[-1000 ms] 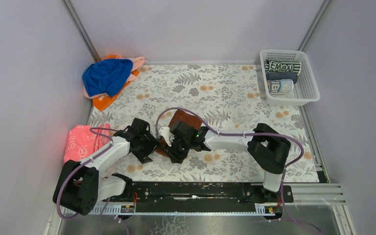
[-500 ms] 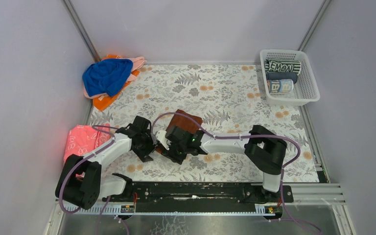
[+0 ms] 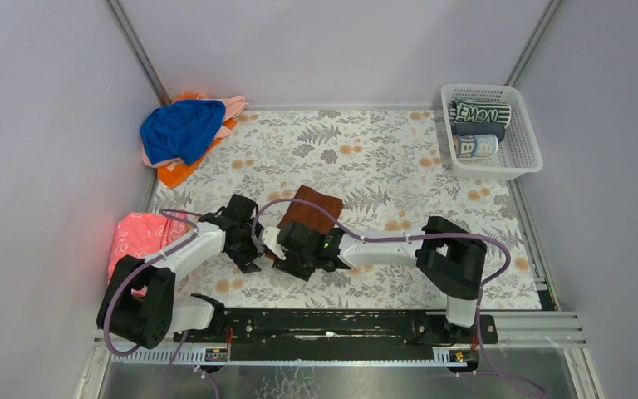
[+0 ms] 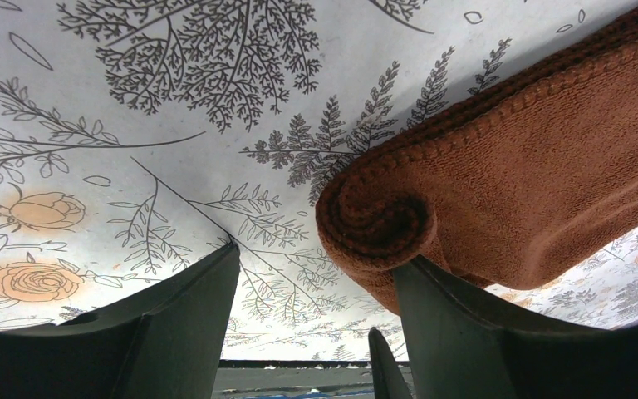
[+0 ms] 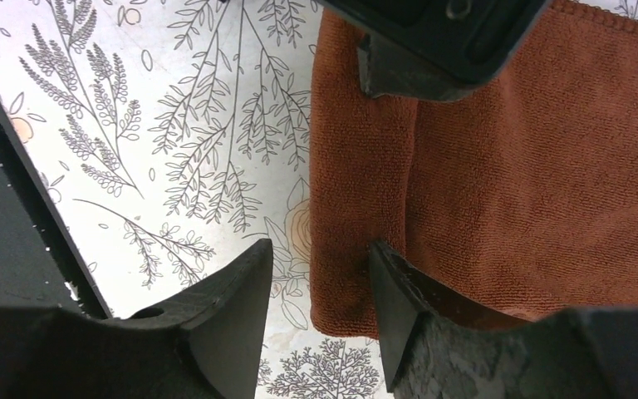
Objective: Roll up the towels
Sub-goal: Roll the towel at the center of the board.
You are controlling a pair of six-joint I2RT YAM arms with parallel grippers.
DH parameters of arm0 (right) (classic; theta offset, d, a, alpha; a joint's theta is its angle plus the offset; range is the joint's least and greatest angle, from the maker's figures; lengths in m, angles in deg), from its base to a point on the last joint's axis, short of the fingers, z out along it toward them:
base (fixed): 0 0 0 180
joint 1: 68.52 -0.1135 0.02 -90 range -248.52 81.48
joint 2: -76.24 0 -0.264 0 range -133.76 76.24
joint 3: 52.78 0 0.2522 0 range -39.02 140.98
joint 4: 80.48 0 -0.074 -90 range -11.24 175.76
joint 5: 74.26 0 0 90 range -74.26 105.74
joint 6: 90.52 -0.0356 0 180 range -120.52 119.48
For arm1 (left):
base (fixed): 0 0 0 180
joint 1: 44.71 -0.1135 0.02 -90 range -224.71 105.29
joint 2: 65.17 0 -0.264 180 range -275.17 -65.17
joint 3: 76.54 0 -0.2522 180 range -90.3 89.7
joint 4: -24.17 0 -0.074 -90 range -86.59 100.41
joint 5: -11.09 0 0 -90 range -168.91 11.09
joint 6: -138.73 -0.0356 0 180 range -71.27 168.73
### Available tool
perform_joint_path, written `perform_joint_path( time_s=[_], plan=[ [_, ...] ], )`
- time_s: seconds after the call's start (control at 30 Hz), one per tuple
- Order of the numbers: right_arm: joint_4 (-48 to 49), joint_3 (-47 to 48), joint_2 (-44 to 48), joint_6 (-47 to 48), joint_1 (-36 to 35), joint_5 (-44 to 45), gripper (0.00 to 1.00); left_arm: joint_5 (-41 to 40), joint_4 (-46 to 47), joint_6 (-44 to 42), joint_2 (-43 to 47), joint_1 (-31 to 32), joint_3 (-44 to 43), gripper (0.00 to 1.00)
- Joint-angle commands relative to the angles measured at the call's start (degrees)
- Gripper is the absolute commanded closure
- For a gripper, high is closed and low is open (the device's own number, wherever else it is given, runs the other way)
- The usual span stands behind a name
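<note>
One brown towel, roll against left hand

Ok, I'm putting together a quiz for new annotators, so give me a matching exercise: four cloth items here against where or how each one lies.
Things:
1. brown towel
2. royal blue towel
3. letter-printed towel
4. reddish-pink cloth

Places or states:
A. rolled up, inside the white basket
B. by the near-left edge of the mat
C. crumpled in the far-left corner
D. partly rolled, mid-mat

Pairs: 1-D, 2-C, 3-A, 4-B
</note>
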Motion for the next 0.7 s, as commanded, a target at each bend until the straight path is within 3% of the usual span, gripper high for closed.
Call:
perform_joint_path(
  time_s=[0.0, 0.5, 0.6, 0.67],
  plan=[
    [-0.6, 0.7, 1.6, 1.7, -0.5, 4.3, 0.46, -4.4, 2.3, -2.0, -2.4, -0.2, 2.1, 0.32],
    [-2.5, -1.3, -5.5, 3.1, -0.8, 10.3, 0.47, -6.0, 2.4, -4.4, -7.2, -0.2, -0.9, 0.32],
    [-3.0, -1.8, -6.8, 3.4, -0.8, 10.5, 0.53, -6.2, 2.6, -5.1, -8.8, -0.3, -2.2, 0.32],
    [-4.0, -1.6, -7.6, 3.3, -0.8, 9.9, 0.63, -6.6, 2.5, -5.6, -9.5, -0.3, -3.0, 0.32]
  ],
)
